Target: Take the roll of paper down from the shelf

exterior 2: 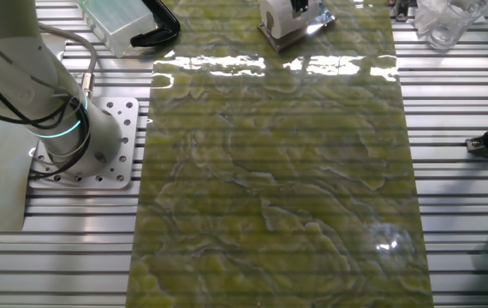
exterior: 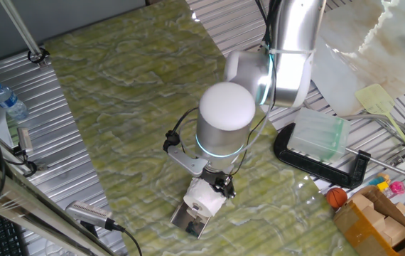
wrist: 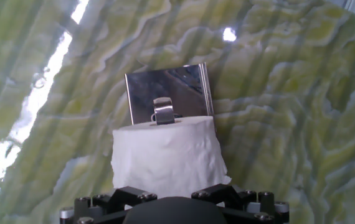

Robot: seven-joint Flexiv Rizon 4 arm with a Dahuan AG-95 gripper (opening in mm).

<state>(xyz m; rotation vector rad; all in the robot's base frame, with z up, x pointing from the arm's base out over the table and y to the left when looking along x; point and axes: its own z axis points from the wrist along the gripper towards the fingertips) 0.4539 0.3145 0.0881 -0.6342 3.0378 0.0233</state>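
The white roll of paper (wrist: pixel 168 155) sits between my gripper's (wrist: pixel 172 191) black fingers (wrist: pixel 127 195), and the jaws are open. Just beyond the roll lies the shelf (wrist: pixel 165 87), a shiny metal plate flat on the green mat, with its raised bracket (wrist: pixel 163 112) showing at the roll's far edge. In one fixed view the roll (exterior: pixel 204 198) is under the gripper (exterior: pixel 221 186), above the plate (exterior: pixel 190 221). The other fixed view shows the roll (exterior 2: pixel 278 15) and the plate (exterior 2: pixel 300 32) at the far edge.
A black clamp (exterior: pixel 316 162) with a translucent plastic box (exterior: pixel 319 135) stands to the right. A small orange ball (exterior: pixel 337 196) and a cardboard box (exterior: pixel 376 217) lie at the right front. A water bottle (exterior: pixel 7 99) is on the left.
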